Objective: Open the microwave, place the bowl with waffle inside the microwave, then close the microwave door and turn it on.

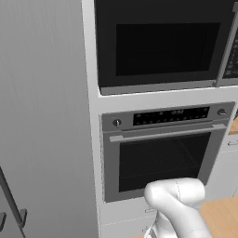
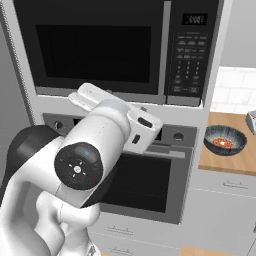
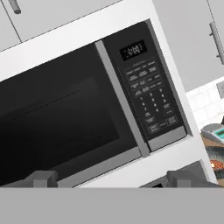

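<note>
The big black built-in microwave (image 2: pixel 115 47) sits high in the white cabinet wall, and its wide black microwave door (image 2: pixel 92 50) with the dark glass window is shut. A long grey bar handle (image 2: pixel 162 50) runs up and down at the door's right edge, just beside the button keypad (image 2: pixel 189 55) with its small number display. Right below the microwave is the silver oven (image 1: pixel 160 151) with a long sideways handle and round knobs. Off to the right, on the light wooden counter (image 2: pixel 220 162), rests the small round dark blue-grey bowl (image 2: pixel 225 140), well apart from the microwave. The tiny reddish-orange waffle (image 2: pixel 223 143) lies inside the bowl. The white arm's end effector (image 3: pixel 111 179) is up in front of the microwave, pointing at the door's lower part. Its two dark fingertips (image 3: pixel 41 178) stand wide apart and hold nothing.
</note>
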